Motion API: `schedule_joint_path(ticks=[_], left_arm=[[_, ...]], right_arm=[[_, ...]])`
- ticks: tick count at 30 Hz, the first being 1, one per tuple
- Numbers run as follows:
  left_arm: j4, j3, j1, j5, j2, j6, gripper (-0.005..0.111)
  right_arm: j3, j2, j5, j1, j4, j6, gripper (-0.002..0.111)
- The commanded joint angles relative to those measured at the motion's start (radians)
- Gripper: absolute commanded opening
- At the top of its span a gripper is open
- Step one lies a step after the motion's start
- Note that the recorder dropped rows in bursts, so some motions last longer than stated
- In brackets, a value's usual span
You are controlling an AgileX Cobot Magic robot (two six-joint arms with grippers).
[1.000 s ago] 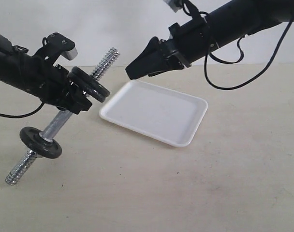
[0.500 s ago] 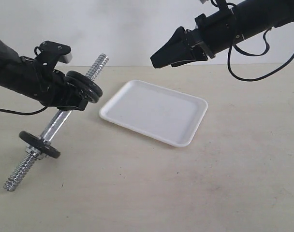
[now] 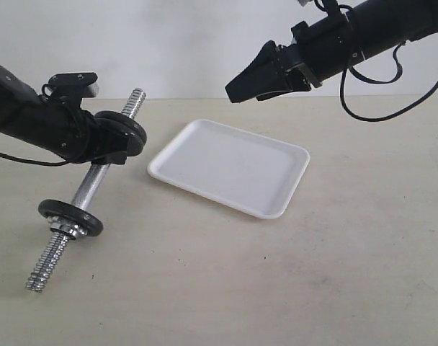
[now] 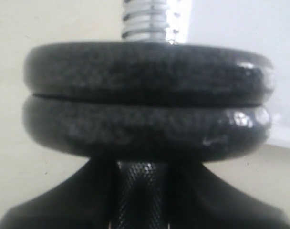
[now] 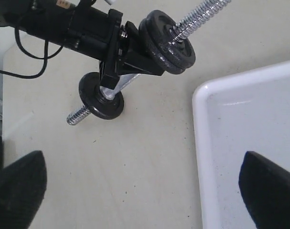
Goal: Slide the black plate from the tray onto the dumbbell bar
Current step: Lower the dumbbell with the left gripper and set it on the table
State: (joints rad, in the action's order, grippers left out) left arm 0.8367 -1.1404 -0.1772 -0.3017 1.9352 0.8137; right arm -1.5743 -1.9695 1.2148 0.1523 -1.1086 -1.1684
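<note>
2 arms up: L hand (image 3: pixel 107 153) clamps tilted dumbbell bar (image 3: pixel 93 186); R hand (image 3: pixel 233 92) spread wide, aloft by tray (image 3: pixel 233 166).

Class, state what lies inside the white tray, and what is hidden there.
Nothing lies in the tray: the exterior view shows its whole white floor bare, nothing covered. The black plate sits on the dumbbell bar, stacked against a second black disc.

open table (image 3: pixel 349 274) stretched in front and right of the white tray (image 3: pixel 233 166); the tilted dumbbell bar (image 3: pixel 93 186) crowded its left side.
</note>
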Motion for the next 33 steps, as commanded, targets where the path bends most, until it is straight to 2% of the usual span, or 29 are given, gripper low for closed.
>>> schedule_joint_path(ticks=[1,25,33], left_arm=[[0.071,-0.071,-0.002,0.088,-0.024,-0.04,0.004],[0.071,-0.183,-0.001,0.098,0.097,-0.145,0.004],[0.071,-0.21,0.021,0.062,0.136,-0.17,0.004]], right_arm=[[-0.007,0.016,0.006,-0.004,0.001,-0.001,0.105],[-0.007,0.016,0.006,-0.004,0.001,-0.009,0.105],[-0.007,0.016,0.006,-0.004,0.001,-0.009,0.105]])
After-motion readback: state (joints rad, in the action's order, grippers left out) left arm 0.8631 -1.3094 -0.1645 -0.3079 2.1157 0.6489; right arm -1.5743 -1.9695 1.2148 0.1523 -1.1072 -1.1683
